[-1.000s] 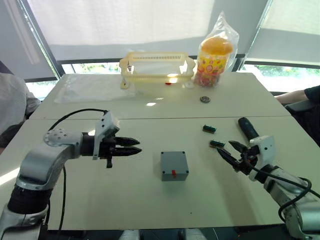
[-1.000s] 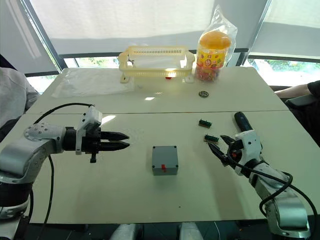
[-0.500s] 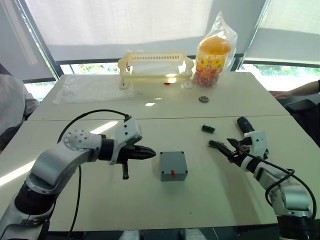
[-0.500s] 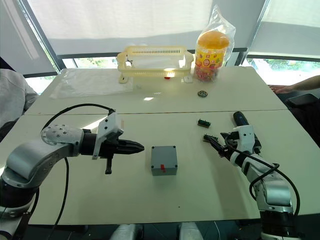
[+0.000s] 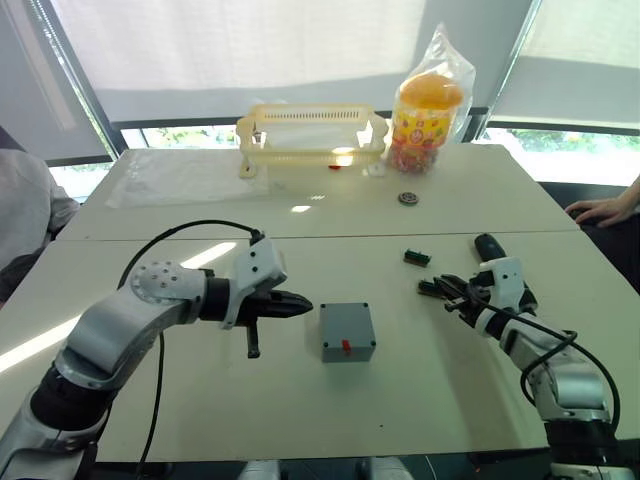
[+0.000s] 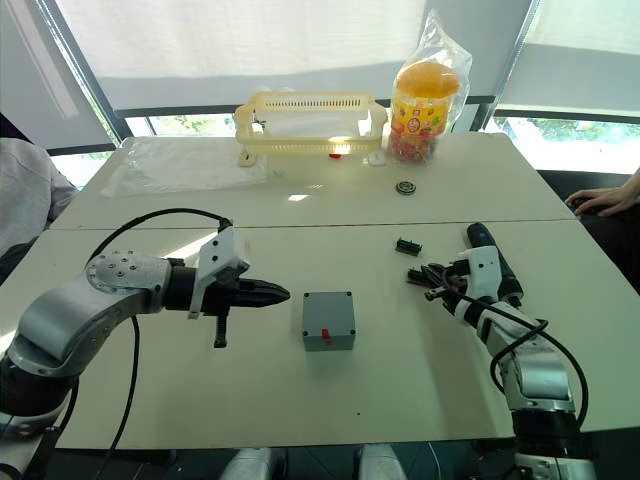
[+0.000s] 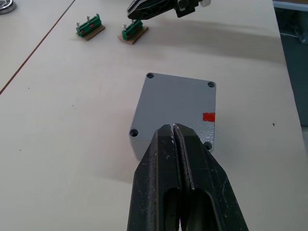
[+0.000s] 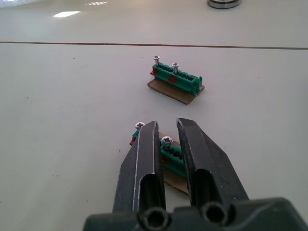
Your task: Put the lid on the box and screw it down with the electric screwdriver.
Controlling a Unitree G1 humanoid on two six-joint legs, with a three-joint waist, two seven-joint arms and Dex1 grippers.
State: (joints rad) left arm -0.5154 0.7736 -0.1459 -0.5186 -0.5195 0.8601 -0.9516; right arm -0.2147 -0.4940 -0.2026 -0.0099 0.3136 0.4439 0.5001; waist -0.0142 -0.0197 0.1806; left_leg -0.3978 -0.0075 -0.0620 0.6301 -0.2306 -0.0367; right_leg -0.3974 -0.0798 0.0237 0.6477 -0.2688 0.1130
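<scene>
The blue-grey box (image 5: 347,331) stands mid-table with a red mark on its near side. The lid (image 7: 178,108), a flat plate with corner holes, lies on top of it. My left gripper (image 5: 305,308) is shut, level with the box's left side and a short gap from it. The black electric screwdriver (image 6: 480,237) lies on the table at the right, just behind my right wrist. My right gripper (image 8: 166,124) is open by a narrow gap, its tips low over the nearer green connector block (image 8: 168,154).
A second green connector block (image 5: 418,258) lies beyond the first. At the back stand a yellow basket (image 5: 312,135), a bagged candy jar (image 5: 430,110) and a metal ring (image 5: 408,198). A person's hand (image 5: 605,210) rests at the right edge.
My left gripper advanced toward the box and shut. My right gripper slid left to the nearer connector block and its fingers narrowed. A person's hand moved at the right.
</scene>
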